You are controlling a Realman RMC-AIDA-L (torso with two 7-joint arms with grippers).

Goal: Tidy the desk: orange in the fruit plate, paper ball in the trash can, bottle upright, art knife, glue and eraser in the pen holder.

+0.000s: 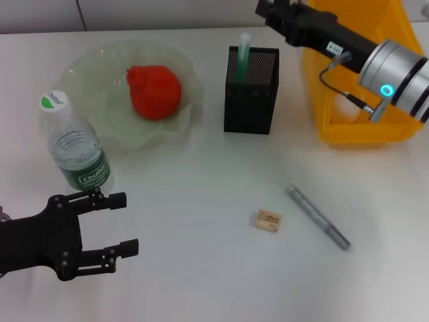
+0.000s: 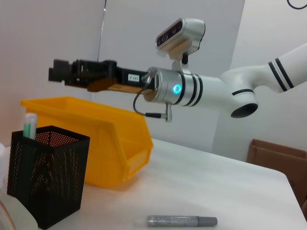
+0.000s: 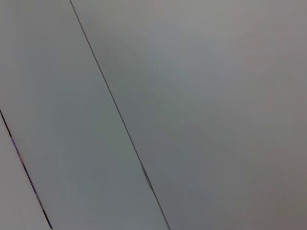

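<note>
Left hand low near bottle, fingers apart, empty. Right hand above yellow bin, grip unclear. Risk: careless reach for eraser topples bottle.

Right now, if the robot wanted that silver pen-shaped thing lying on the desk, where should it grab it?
Probably around the middle of the art knife, coming straight down from above. It lies flat and slanted on the desk, long and thin, so the fingers should close across its narrow width. The eraser lies beside it but apart, leaving room. The left hand is open.
</note>
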